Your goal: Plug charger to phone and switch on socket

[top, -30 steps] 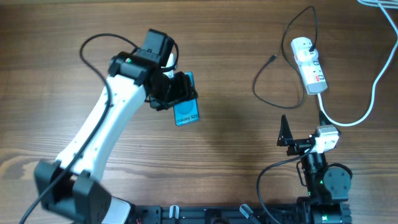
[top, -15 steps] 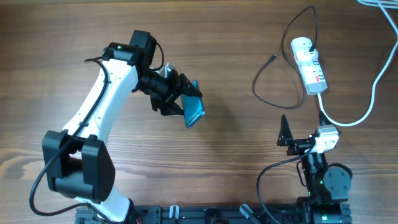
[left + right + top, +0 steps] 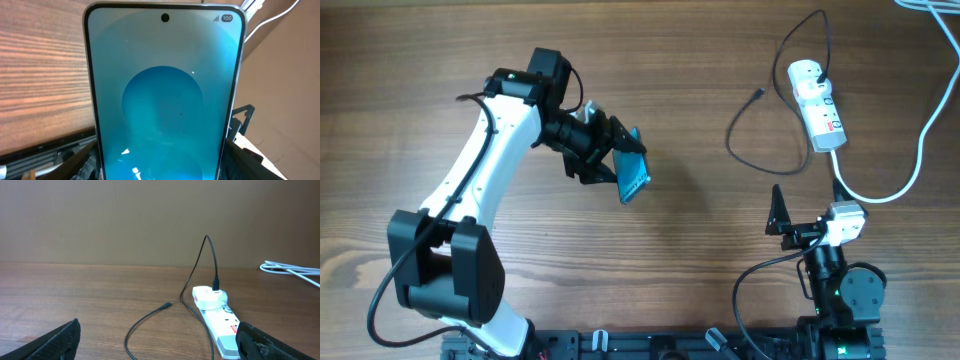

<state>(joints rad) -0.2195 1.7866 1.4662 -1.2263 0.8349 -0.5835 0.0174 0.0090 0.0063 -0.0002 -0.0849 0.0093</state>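
Closest to the base, my right gripper (image 3: 157,326) is held well above the brown wood-grain worktop (image 3: 700,280) with its jaws spread wide and nothing in them, and the thick white cord (image 3: 920,150) curves close by it, so a careless advance could snag that cord. Farther out on the other side, my left gripper (image 3: 610,155) is clenched on the slim rectangular phone with the blue-and-teal screen (image 3: 165,100), holding it tilted off the worktop and well apart from everything else. The camera hole sits at the free end, so I judge the charging port is at the gripped end, where the plug may not be able to reach it. A regrasp risks dropping the phone. Beyond the right gripper, the long thin black charger cable (image 3: 729,135) loops across the wood, its small plug tip (image 3: 760,94) lying flat. I expect the tip to skid or roll when pinched, or to be gripped crooked. Farthest away, the short white oblong power strip with red marks (image 3: 818,105) has the cable's other end plugged in. Tugging the cable could drag the strip, and a push on its switch could slide it.
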